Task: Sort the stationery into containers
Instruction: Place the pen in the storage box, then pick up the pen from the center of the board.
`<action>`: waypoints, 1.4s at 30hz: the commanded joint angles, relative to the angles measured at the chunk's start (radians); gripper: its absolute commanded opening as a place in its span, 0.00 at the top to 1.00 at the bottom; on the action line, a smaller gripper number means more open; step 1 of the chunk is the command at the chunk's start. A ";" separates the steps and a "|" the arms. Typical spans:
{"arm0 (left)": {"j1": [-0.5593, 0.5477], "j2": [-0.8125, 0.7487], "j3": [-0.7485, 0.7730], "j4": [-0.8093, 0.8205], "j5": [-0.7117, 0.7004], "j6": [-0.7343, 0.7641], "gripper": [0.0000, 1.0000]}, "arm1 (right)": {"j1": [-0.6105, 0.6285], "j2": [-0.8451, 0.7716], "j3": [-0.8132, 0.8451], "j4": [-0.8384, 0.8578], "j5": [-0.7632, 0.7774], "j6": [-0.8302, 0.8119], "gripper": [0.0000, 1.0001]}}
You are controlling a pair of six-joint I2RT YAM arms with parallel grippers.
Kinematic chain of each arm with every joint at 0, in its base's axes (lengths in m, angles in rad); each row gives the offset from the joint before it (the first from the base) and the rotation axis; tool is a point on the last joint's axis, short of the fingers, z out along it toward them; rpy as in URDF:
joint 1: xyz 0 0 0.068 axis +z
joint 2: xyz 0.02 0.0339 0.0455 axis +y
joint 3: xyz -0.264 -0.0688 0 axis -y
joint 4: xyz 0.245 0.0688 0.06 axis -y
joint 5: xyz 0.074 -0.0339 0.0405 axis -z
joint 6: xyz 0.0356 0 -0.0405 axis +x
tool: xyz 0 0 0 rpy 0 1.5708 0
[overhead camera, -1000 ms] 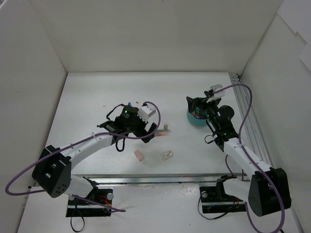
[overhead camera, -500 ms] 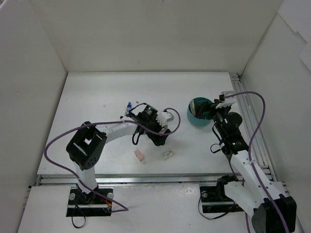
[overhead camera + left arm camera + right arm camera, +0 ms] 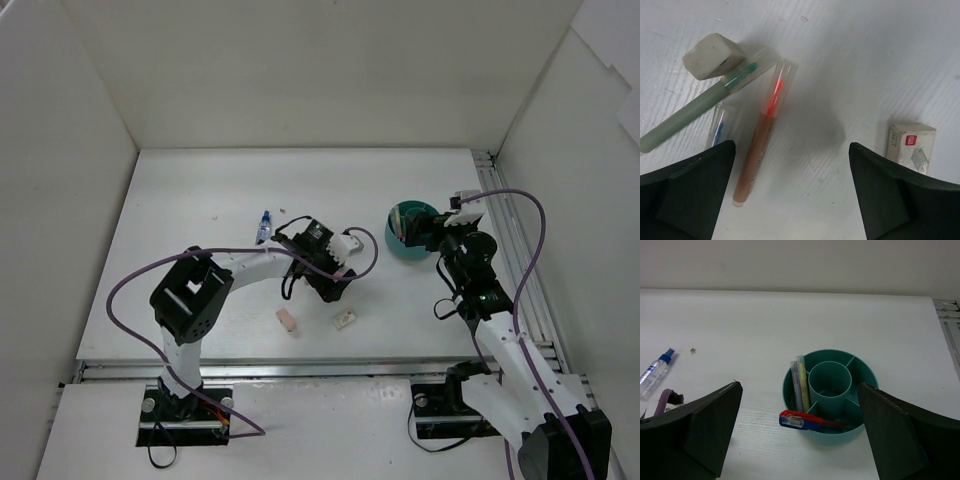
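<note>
My left gripper (image 3: 333, 283) hovers open over the table middle, nothing between its fingers. Below it lie an orange pen (image 3: 762, 145), a grey-green pen (image 3: 690, 117), a blue pen (image 3: 717, 132) partly under my left finger, a white eraser (image 3: 713, 56) and a small white box (image 3: 912, 149). The teal divided bowl (image 3: 397, 245) stands at the right. My right gripper (image 3: 435, 232) is open just beside it. In the bowl (image 3: 830, 437), a yellow pen (image 3: 802, 382) and a grey pen (image 3: 795, 385) lie in one compartment. Red and blue pens (image 3: 810, 421) rest across the rim.
A clear blue-capped bottle (image 3: 264, 226) lies left of my left wrist, and it shows as the bottle (image 3: 655, 371) in the right wrist view. A pink eraser (image 3: 287, 320) and the white box (image 3: 345, 320) lie near the front edge. White walls enclose the table.
The left arm swung its gripper rightward, away from the bottle, and its jaws narrowed slightly. The right gripper drew back off the bowl, uncovering it.
</note>
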 commanded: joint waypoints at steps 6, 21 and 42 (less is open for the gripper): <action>-0.061 0.015 0.063 -0.036 -0.191 -0.023 0.30 | -0.008 -0.028 0.055 0.051 0.019 -0.011 0.02; -0.141 0.109 0.173 -0.079 -0.366 0.008 0.69 | -0.008 -0.065 0.050 0.039 0.023 -0.015 0.02; -0.091 -0.227 0.089 0.246 -0.318 0.061 1.00 | -0.009 -0.160 0.024 0.044 0.038 -0.007 0.02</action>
